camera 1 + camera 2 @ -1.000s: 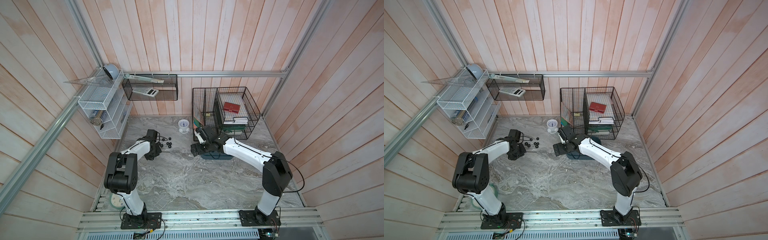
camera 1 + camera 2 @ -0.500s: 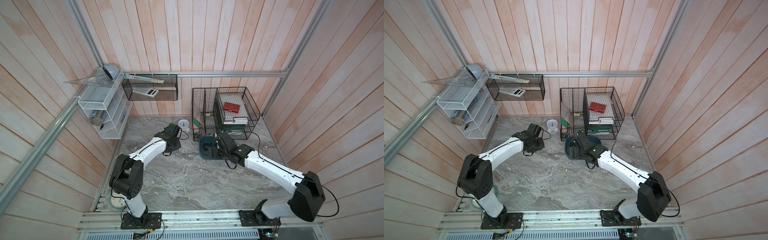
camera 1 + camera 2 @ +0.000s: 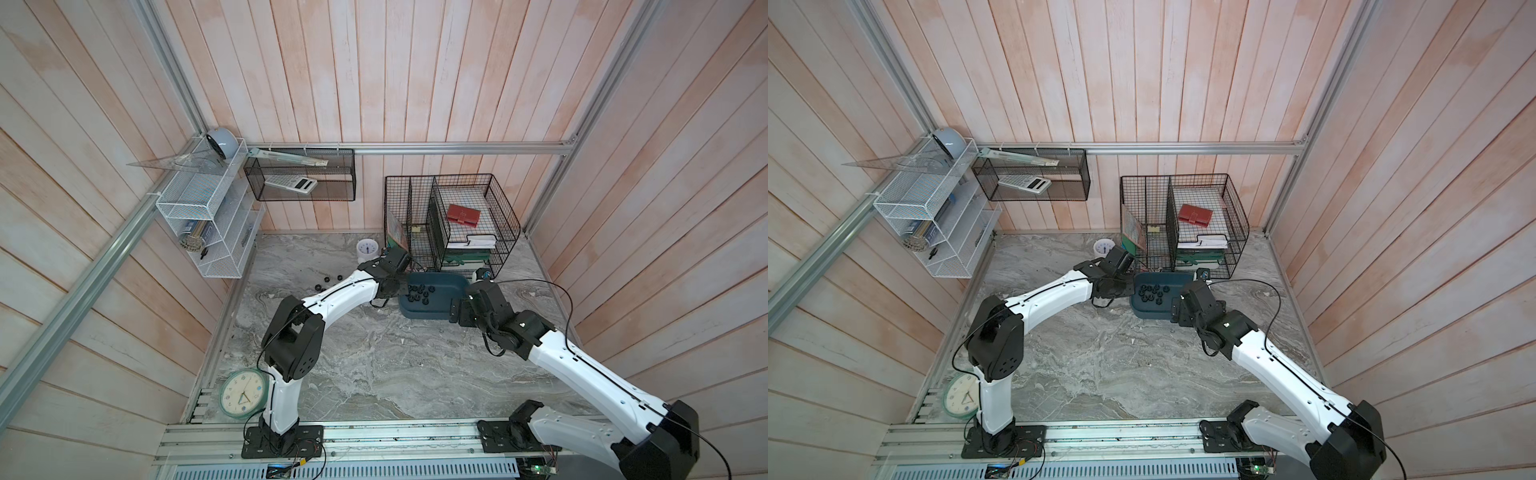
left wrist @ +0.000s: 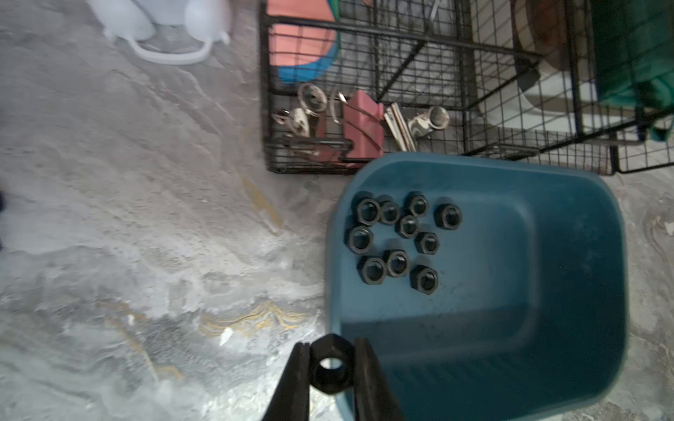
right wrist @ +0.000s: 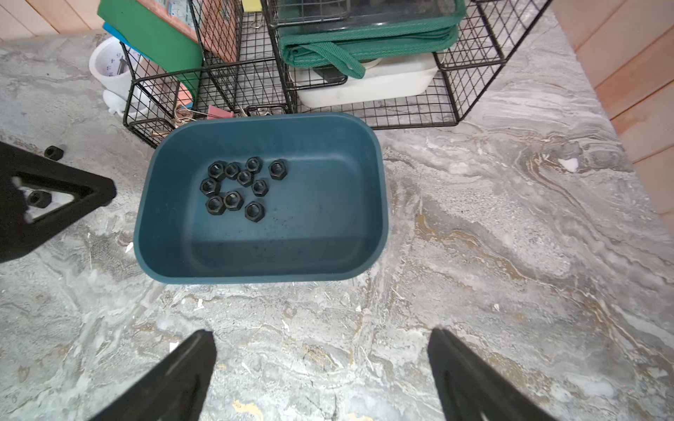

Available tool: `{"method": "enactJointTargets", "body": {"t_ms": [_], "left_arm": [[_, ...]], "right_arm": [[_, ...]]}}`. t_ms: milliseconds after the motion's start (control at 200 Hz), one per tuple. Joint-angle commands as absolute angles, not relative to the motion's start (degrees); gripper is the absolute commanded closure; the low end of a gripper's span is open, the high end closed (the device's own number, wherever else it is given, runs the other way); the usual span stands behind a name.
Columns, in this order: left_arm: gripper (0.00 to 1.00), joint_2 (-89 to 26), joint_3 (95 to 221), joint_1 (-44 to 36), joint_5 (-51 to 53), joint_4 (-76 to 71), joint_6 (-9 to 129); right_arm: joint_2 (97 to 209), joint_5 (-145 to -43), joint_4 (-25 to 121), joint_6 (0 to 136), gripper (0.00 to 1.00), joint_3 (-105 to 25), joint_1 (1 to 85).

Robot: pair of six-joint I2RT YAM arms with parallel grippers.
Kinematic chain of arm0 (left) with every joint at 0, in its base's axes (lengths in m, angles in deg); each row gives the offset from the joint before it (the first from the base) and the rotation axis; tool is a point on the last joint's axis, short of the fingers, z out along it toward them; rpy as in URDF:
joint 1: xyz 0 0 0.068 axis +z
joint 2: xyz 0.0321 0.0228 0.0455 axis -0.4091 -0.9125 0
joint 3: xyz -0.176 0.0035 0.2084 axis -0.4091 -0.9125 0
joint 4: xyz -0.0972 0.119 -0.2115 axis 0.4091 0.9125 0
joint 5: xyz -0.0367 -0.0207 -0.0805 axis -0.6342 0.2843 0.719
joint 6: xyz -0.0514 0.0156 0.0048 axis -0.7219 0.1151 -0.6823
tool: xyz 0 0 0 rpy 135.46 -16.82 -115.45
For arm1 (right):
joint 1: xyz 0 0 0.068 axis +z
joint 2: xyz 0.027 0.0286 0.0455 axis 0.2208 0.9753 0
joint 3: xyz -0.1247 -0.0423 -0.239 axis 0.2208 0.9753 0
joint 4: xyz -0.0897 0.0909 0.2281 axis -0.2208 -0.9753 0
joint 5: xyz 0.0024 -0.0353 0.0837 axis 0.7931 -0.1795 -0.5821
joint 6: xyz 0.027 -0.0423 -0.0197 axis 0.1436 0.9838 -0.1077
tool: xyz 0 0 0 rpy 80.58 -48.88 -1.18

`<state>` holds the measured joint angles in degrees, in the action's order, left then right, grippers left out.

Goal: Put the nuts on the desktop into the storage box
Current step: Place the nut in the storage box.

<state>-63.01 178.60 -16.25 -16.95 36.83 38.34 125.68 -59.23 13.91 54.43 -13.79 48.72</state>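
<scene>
Nuts, small, black and hexagonal with a centre hole (image 4: 406,226): ten lie clustered on the floor of the storage box, a shallow dark teal plastic tub with rounded corners (image 5: 255,271). It stands near the back edge of the grey marble-patterned bench (image 3: 374,365), against the black wire-mesh basket (image 3: 461,175). At least three loose nuts (image 3: 328,278) remain toward the bench's back-left corner.

Change noted: a second ago the left arm was down among those loose nuts and the right arm reached across the box. The left arm has since swung over to the box, and the right arm has pulled back to the box's front-right corner. Judgement: one more nut is on its way in, and delivery is not complete.

Pose, left hand (image 4: 332,351): jaws pinched on one held nut (image 4: 331,368), its hole facing the wrist camera. It hangs over the box's left rim, not clearly inside. The arm is bent, its elbow raised high above the bench.

Pose, right hand (image 5: 322,342): jaws spread fully, empty, poised above bare bench just in front of the box.
</scene>
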Motion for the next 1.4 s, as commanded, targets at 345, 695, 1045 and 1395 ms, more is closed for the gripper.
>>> {"method": "enactJointTargets", "body": {"t_ms": [345,695,1045,1395], "left_arm": [[0.83,-77.13,192.36,-20.9,-11.93,31.02,44.06],[0.83,-85.12,200.18,-21.76,-9.02,30.28,45.6],[0.74,-87.71,201.45,-21.82,-7.2,31.0,45.51],[0.45,-83.79,200.42,-21.82,-7.3,31.46,45.44]], "right_arm": [[116.85,-55.26,6.07,50.46,0.02,-10.45,48.17],[112.79,-54.64,1.61,48.82,0.02,-9.64,48.17],[111.54,-54.52,1.04,48.19,0.02,-8.87,48.16],[112.4,-55.02,3.49,49.23,0.02,-9.18,48.13]]}}
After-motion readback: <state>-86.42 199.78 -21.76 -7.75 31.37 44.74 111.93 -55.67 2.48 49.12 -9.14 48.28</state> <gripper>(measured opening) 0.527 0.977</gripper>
